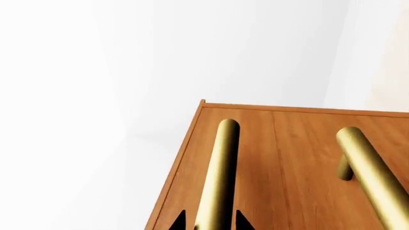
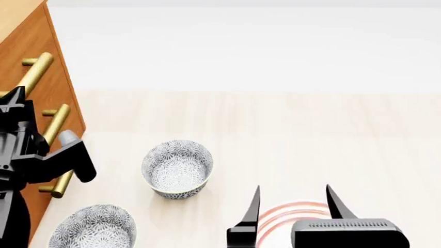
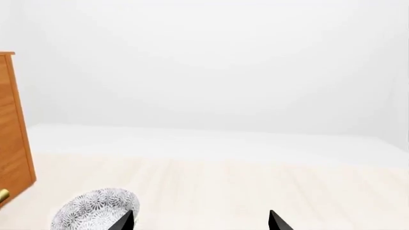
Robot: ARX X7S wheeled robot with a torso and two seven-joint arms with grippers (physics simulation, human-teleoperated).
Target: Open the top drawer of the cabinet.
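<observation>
The orange-brown cabinet [image 2: 55, 49] stands at the far left of the head view. Its top drawer [image 1: 252, 153] sits flush with the drawer below it. In the left wrist view my left gripper [image 1: 211, 221] is closed in on that drawer's brass bar handle [image 1: 221, 163], with one black fingertip [image 1: 181, 223] close on each side. In the head view the same handle [image 2: 38, 70] runs down behind the black left arm [image 2: 20, 150]. My right gripper [image 2: 293, 194] hangs open and holds nothing, far from the cabinet.
Lower drawers carry the same brass handles [image 2: 59, 124] [image 1: 367, 167]. Two patterned grey bowls [image 2: 176, 168] [image 2: 93, 227] sit on the pale surface near the cabinet. Red rings [image 2: 289, 214] lie under the right gripper [image 3: 200, 216]. The cabinet edge [image 3: 13, 129] and a bowl [image 3: 96, 208] show there too.
</observation>
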